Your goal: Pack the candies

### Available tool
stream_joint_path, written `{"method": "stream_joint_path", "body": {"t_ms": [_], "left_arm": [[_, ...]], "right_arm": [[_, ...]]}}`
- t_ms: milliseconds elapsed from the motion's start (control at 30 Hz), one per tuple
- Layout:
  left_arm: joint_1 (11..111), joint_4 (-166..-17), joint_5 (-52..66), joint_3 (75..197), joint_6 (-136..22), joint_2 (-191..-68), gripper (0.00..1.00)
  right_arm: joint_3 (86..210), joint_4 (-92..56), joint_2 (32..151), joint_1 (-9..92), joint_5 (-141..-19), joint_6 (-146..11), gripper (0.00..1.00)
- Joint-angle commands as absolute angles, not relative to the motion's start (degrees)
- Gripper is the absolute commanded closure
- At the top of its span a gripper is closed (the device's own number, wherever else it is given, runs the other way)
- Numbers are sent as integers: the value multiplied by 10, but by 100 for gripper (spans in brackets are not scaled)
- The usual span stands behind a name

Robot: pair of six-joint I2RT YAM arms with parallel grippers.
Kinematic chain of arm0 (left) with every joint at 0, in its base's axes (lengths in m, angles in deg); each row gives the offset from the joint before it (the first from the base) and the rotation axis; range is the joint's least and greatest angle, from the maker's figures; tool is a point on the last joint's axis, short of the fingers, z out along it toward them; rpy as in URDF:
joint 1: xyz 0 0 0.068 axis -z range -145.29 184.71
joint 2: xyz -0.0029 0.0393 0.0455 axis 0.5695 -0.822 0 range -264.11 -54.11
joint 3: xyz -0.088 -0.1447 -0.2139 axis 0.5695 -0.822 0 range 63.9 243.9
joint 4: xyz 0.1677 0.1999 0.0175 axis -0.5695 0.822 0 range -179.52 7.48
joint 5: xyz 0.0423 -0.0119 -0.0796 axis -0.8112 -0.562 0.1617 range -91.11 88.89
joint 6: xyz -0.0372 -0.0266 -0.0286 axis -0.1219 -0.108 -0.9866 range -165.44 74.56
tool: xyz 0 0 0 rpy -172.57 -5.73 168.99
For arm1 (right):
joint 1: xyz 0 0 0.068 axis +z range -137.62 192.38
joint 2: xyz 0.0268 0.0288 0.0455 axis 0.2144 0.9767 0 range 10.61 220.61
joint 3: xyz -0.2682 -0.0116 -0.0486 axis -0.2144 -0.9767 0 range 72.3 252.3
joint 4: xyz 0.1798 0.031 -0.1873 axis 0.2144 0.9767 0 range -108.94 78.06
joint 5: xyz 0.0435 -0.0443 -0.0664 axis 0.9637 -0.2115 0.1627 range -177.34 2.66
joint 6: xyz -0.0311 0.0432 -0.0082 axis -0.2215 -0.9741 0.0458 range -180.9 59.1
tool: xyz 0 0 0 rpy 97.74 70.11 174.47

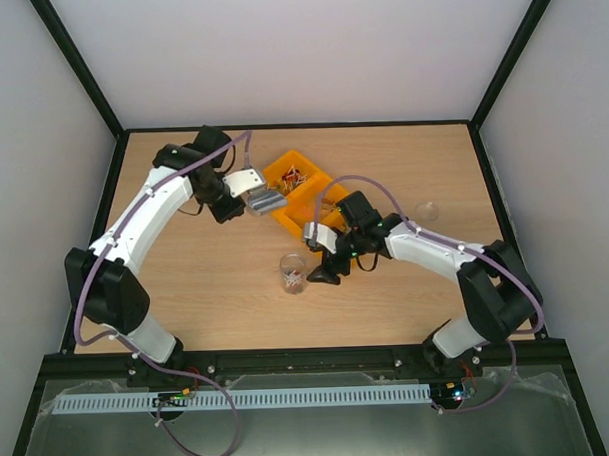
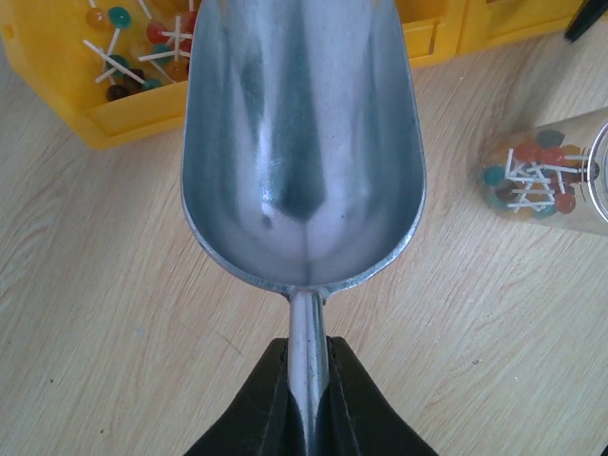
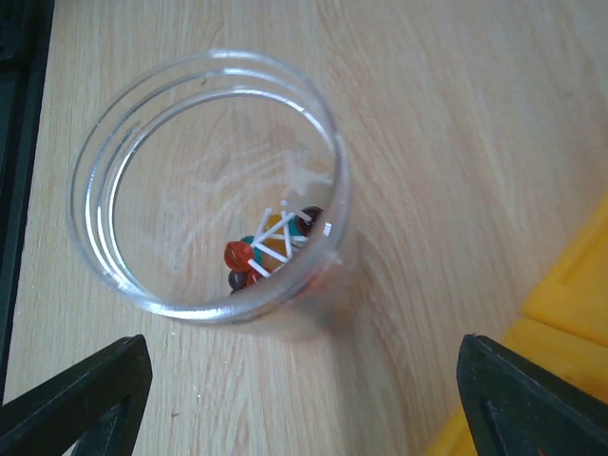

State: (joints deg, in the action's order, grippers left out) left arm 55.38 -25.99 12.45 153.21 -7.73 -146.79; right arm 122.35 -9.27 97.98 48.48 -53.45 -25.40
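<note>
Pale wood counter point(image 1: 216, 281) fills the floor of a white-walled booth. Your candies point(image 3: 266, 249), round sweets on white sticks, lie in two places: a small heap at the bottom of the clear jar point(image 3: 204, 190) near the counter's middle, and more in the yellow bin point(image 2: 133, 122) behind it. Only the right wrist view looks down into the jar. The left wrist view shows it from the side, and the overhead view alone shows both arms. Your right hand point(image 3: 304, 418) is spread wide just beside the jar, fingers point(image 3: 85, 394) clear of the glass. Your left arm bends inward toward the bin. Your left hand point(image 2: 306, 399) pinches the handle of the silver scoop point(image 2: 304, 142), whose bowl is at the bin's left wall.
</note>
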Motion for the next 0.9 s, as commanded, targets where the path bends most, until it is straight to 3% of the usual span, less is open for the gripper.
{"method": "stream_joint_path", "body": {"t_ms": [0, 367, 533, 867], "left_arm": [[580, -252, 91, 1552, -88, -1488, 98], [630, -152, 28, 1688, -148, -1613, 98], [660, -153, -18, 1700, -157, -1633, 98], [665, -163, 1, 1708, -172, -1641, 98]], "right_arm": [[1249, -16, 929, 463, -533, -253, 11], [1309, 27, 909, 352, -575, -331, 14], [1336, 19, 946, 316, -640, -363, 18], [1342, -2, 1007, 298, -753, -379, 26]]}}
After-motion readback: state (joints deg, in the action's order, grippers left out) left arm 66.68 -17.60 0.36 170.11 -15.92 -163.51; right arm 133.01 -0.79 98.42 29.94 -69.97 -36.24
